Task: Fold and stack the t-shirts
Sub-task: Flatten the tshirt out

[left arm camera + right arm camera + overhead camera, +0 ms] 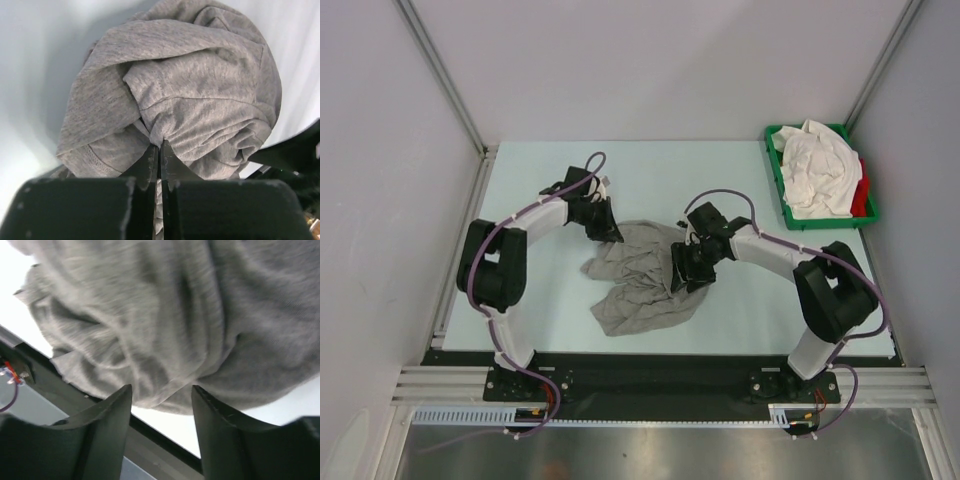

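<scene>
A heather grey t-shirt (642, 278) lies crumpled in the middle of the table. My left gripper (609, 231) is at its far left corner; in the left wrist view this gripper (159, 146) is shut on a pinch of the grey cloth (200, 85), which bunches up right in front of the tips. My right gripper (686, 268) is down over the shirt's right side. In the right wrist view it (161, 391) stands open, with the shirt's edge (175, 315) just beyond the fingertips (126, 392) and nothing between them.
A green tray (830, 222) at the far right corner holds bunched white t-shirts (815, 170) and a red one (863, 195). The table's dark front rail (165, 435) runs along the near edge. Grey walls enclose the table.
</scene>
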